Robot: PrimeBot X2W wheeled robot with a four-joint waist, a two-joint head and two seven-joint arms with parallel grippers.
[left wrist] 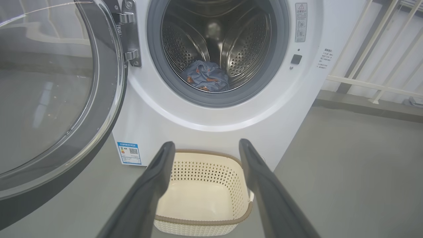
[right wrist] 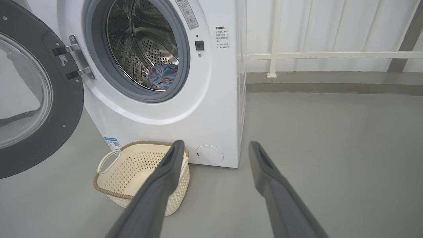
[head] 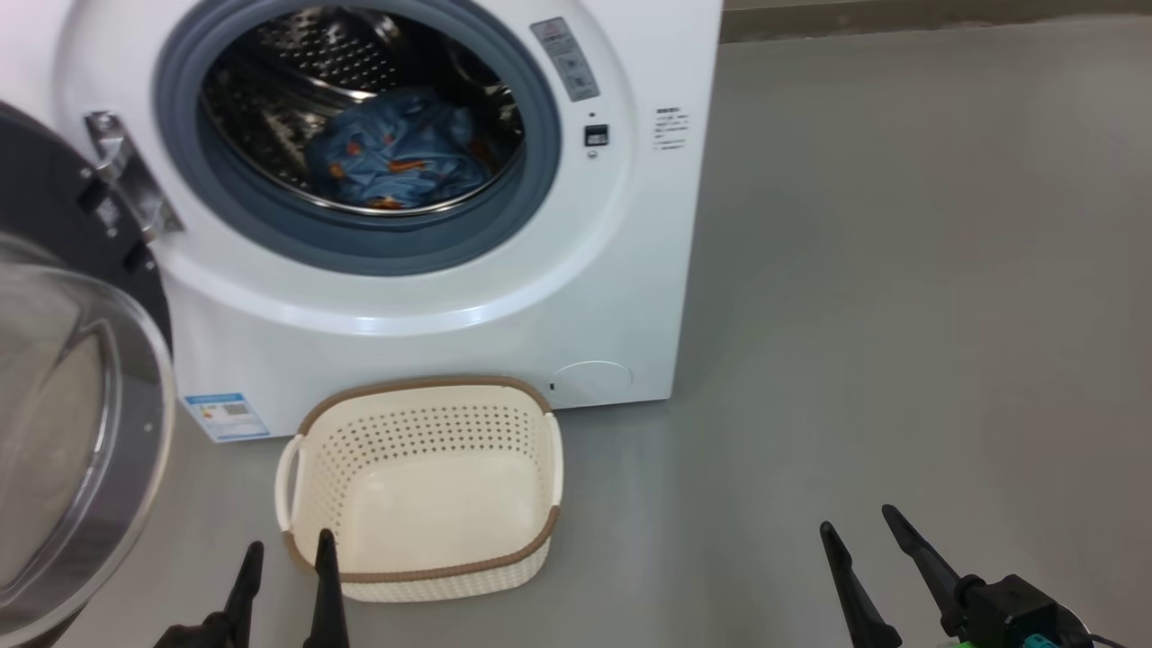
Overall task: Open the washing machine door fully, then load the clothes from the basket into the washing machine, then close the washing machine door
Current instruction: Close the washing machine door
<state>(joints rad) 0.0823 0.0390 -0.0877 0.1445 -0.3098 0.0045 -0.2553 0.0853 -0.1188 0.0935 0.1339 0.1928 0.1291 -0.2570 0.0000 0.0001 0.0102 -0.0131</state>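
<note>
**A:** Where do the light blue fabric clothes printed with small orange-brown figures (head: 396,157) lie?

**B:** They are bunched in a heap at the bottom of the perforated steel drum (head: 297,63). That is inside the big white boxy front-loading washing machine (head: 576,297). The grey rubber gasket (head: 360,247) rings the opening around them.

**A:** And the large round washing machine door with the glossy black rim and bulging clear glass centre (head: 54,198)?

**B:** It stands wide open, swung out to the robot's left on its metal hinge (head: 126,175). Its inner face, with the glass bowl, is turned toward the room.

**A:** The small cream-white rectangular plastic basket with perforated sides and a brown woven-look rim (head: 423,441)?

**B:** It sits on the grey floor (head: 900,270), close in front of the machine's base and below the opening. Whether it touches the machine I cannot tell. Its smooth cream bottom shows bare. A blue sticker (head: 225,416) sits low on the machine's front, just beyond the basket's left handle.

**A:** How do the grippers stand?

**B:** The left gripper (head: 290,540) hangs at the lower left of the head view. Its two long dark fingers are spread apart and grip nothing, with the tips near the basket's near left corner. In its own wrist view the fingers frame the basket. The right gripper (head: 855,517) is at the lower right, over bare floor and well apart from the basket. Its jaws are spread wide too, with nothing between them.

**A:** Anything beside the machine?

**B:** A white railing (right wrist: 330,54) runs along the wall to its right.
</note>
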